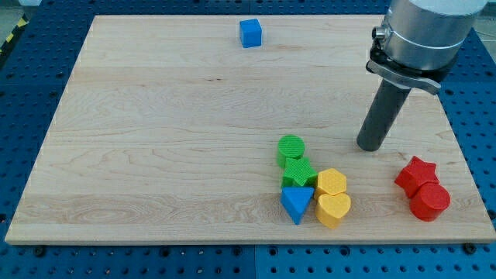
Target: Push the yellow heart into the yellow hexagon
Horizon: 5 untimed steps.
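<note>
The yellow heart [333,209] lies near the view's bottom, right of centre, touching the yellow hexagon [332,183] just above it. My tip [370,146] rests on the board up and to the right of both, a short gap from the hexagon. The rod rises toward the view's top right.
A blue triangle [297,204] sits left of the heart. A green star [298,171] and a green cylinder [291,147] stand above it. A red star [416,174] and a red cylinder [430,201] are at the right. A blue cube [250,33] is at the top.
</note>
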### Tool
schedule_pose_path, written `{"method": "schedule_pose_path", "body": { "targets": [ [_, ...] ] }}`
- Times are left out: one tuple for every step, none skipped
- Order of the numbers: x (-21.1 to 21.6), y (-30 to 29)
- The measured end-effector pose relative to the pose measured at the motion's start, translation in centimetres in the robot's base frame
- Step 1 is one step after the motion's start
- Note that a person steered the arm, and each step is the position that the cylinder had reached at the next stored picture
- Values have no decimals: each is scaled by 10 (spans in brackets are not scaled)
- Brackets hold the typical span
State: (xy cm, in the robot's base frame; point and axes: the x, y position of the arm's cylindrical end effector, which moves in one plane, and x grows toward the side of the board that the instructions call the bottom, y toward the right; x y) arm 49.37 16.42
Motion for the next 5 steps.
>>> {"method": "schedule_pose_path", "body": {
  "targets": [
    [9, -12],
    [14, -16],
    [31, -16],
    [53, -17],
    [68, -17]
  ]
}}
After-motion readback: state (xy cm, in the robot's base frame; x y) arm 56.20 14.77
